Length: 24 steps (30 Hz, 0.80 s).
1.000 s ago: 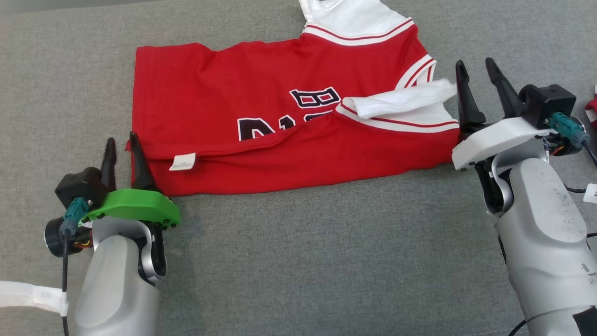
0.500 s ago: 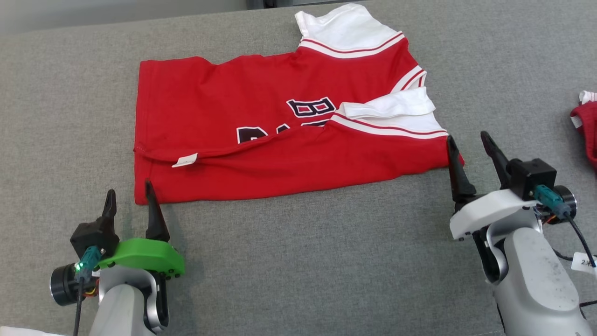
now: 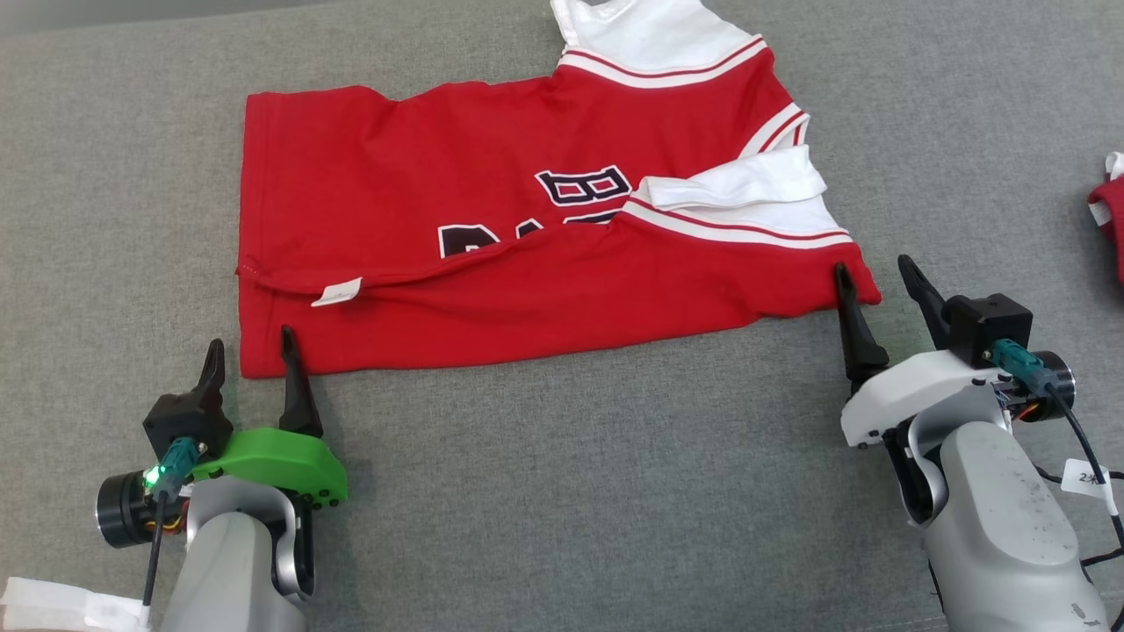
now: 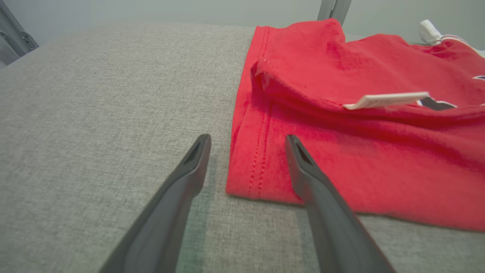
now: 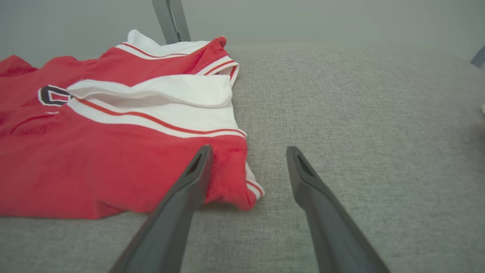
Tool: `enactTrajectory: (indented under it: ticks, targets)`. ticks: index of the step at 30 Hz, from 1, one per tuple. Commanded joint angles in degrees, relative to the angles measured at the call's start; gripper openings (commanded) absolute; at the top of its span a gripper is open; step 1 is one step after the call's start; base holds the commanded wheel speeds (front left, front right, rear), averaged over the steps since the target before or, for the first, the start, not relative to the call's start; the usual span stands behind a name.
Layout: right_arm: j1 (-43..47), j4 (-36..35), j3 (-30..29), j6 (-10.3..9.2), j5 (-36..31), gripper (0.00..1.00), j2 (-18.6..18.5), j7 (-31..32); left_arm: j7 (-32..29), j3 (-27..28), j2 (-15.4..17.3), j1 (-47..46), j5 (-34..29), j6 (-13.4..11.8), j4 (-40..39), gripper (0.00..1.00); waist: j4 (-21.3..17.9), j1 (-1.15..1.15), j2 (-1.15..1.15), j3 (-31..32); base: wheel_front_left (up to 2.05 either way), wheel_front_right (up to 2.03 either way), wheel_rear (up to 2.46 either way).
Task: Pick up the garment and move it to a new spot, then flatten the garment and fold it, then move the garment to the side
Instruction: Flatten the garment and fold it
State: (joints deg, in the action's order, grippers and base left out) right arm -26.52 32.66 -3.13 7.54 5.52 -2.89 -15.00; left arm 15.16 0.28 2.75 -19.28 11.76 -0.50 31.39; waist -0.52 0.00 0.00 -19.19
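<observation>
- Both grippers have drawn back toward our body in the last second, off the shirt (image 3: 527, 263); the left gripper (image 3: 249, 341) was up at the folded hem and the right gripper (image 3: 873, 265) beside the white sleeve (image 3: 746, 184); part of that shift is our camera's own.
- We find the shirt where it lay on the grey table (image 3: 562, 491), its near half folded up over the black lettering, a white tag (image 3: 338, 292) showing along the fold; it keeps its shape unheld.
- Our left fingers stand apart at the near left corner; our right fingers stand apart at the near right corner; neither grips cloth.
- We judge the first fold laid and released; a second fold would likely start from these two corners.
</observation>
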Motion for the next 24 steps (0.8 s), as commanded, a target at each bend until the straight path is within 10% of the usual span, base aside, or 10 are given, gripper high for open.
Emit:
enactTrajectory:
  ticks: [1, 19, 20, 21, 22, 24]
  targets:
    - [-0.76, 1.04, -0.05, -0.11, -0.14, 1.00, -0.12, -0.23, -0.06, 0.17, 0.34, -0.99, -0.40, 0.21, 0.45, 1.00, 0.17, 0.00, 0.00, -0.39, 0.00, 0.00, 0.00]
    - [-0.33, 6.25, 1.74, -0.11, -1.24, 1.00, -0.06, 0.17, -0.69, -0.23, 0.20, -4.18, 1.14, 1.68, 13.34, 1.00, 0.03, 0.00, 0.00, -2.31, 0.00, 0.00, 0.00]
    - [-0.22, 6.45, 2.12, -0.11, -1.13, 1.00, -0.01, 0.17, -0.79, -0.79, 0.17, -4.08, 1.64, 2.26, 15.40, 0.38, 0.02, 0.00, 0.00, -2.23, 0.00, 0.00, 0.00]
    - [-0.02, 6.99, 2.52, -0.11, -0.80, 0.47, 0.01, 0.18, -0.95, -1.29, 0.09, -4.14, 1.99, 2.77, 16.86, 0.00, 0.04, 0.00, 0.00, -2.15, 0.00, 0.00, 0.00]
    - [0.13, 7.51, 3.25, -0.06, -0.40, 0.00, 0.05, 0.24, -0.98, -1.80, -0.03, -4.31, 2.26, 3.14, 18.06, 0.00, 0.09, 0.00, 0.00, -2.04, 0.00, 0.00, 0.00]
    - [0.33, 8.45, 4.25, -0.06, 0.42, 0.00, 0.20, 0.25, -1.02, -2.64, -0.13, -4.66, 2.79, 4.02, 19.99, 0.00, 0.18, 0.00, 0.00, -1.73, 0.00, 0.00, 0.00]
